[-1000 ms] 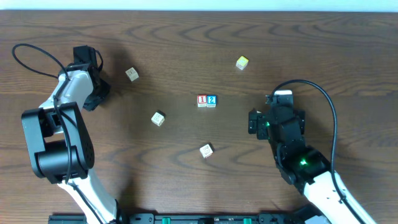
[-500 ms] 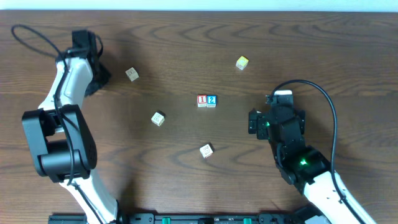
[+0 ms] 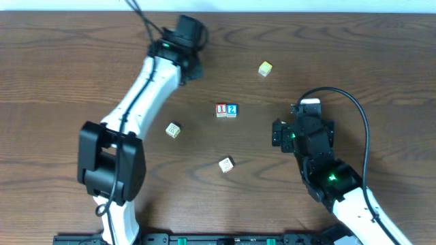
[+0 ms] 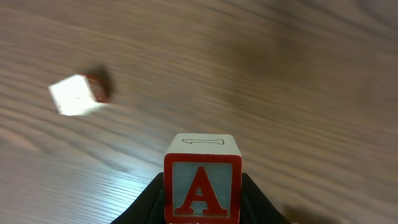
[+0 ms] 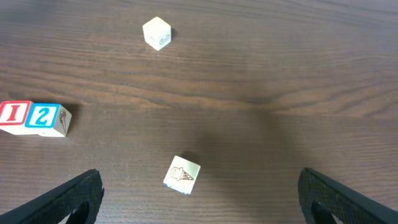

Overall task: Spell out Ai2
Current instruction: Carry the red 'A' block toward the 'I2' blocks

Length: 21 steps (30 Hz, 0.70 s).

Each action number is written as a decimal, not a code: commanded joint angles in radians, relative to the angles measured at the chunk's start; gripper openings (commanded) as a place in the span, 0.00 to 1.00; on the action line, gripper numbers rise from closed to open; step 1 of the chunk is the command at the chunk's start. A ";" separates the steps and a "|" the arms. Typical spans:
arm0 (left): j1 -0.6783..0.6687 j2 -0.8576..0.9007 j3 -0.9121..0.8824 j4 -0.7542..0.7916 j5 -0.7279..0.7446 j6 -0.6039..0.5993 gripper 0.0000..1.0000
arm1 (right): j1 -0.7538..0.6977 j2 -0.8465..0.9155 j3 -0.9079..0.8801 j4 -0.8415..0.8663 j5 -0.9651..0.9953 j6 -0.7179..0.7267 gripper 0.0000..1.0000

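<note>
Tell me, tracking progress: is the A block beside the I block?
No, the left tool grips the A block, apart from the I block.

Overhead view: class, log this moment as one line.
left claw shut on A block | right claw open | I block, 2 block touching

Left arm (image 3: 139, 85) and right arm (image 3: 351, 203) have white links, black joints, black cables (image 3: 355, 102); green lights (image 3: 332, 178) dot the right.

red-lettered "A" block (image 4: 202, 186), "I" block (image 5: 12, 116) beside "2" block (image 5: 42, 117)
</note>
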<state>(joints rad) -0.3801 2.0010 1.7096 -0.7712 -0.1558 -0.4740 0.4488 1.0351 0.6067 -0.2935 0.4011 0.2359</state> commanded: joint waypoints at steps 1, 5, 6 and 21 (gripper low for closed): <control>-0.021 0.006 -0.027 0.005 0.000 -0.034 0.06 | -0.008 0.000 0.004 0.002 0.014 -0.005 0.99; -0.061 0.006 -0.090 0.042 0.023 -0.090 0.06 | -0.008 0.000 0.004 0.002 0.014 -0.005 0.99; -0.069 0.006 -0.106 0.051 0.035 -0.095 0.06 | -0.008 0.000 0.004 0.002 0.014 -0.005 0.99; -0.152 0.006 -0.206 0.053 0.071 -0.110 0.06 | -0.008 0.000 0.004 0.001 0.014 -0.005 0.99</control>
<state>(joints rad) -0.5228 2.0014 1.5276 -0.7155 -0.0849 -0.5732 0.4488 1.0351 0.6067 -0.2935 0.4011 0.2359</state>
